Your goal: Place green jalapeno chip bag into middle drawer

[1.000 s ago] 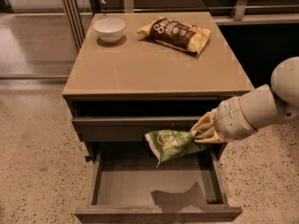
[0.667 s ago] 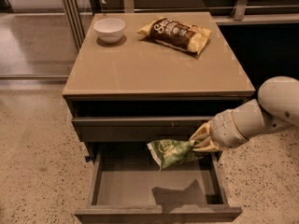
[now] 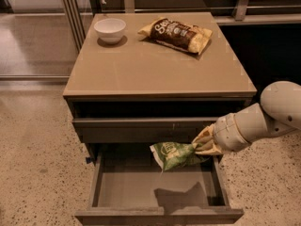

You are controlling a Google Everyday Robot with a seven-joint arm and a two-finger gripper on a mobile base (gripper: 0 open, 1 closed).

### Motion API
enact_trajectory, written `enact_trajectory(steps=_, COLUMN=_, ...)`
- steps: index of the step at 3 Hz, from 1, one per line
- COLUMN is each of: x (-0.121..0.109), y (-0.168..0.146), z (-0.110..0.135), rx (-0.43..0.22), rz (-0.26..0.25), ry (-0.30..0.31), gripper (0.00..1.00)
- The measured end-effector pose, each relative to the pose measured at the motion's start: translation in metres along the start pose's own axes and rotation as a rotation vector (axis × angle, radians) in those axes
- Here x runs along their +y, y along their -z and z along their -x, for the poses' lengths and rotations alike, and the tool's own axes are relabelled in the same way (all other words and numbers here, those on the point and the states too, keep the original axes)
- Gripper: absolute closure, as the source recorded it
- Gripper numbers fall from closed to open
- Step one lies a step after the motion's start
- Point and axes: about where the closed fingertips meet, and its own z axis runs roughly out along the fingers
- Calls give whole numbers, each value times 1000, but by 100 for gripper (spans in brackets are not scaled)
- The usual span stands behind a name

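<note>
The green jalapeno chip bag [image 3: 173, 154] hangs over the open middle drawer [image 3: 127, 189], above its right rear part, with its shadow on the grey floor below. My gripper [image 3: 201, 145] comes in from the right on a white arm and is shut on the bag's right end. The bag is in the air and does not touch the drawer floor.
A white bowl [image 3: 110, 29] and a brown-and-yellow chip bag [image 3: 176, 33] lie on the cabinet top [image 3: 155, 65]. A shut drawer front [image 3: 136, 128] sits just above the open drawer. Speckled floor surrounds the cabinet; glass panels stand at the back left.
The gripper and the green bag have moved lower toward the open drawer, and the arm has come down with them.
</note>
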Motion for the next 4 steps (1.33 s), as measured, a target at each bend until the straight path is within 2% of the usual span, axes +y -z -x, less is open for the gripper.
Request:
enact_trajectory(steps=1, x=7, y=-28, z=-13, rx=-3, rz=-23, ry=-5, gripper=100)
enact_trajectory(steps=3, x=31, y=-138, z=-55, rx=-79, rz=-105, ry=-51, gripper=100)
enact_trajectory(steps=4, x=31, y=-182, z=-75, rx=-97, rz=-122, ry=-71, gripper=100)
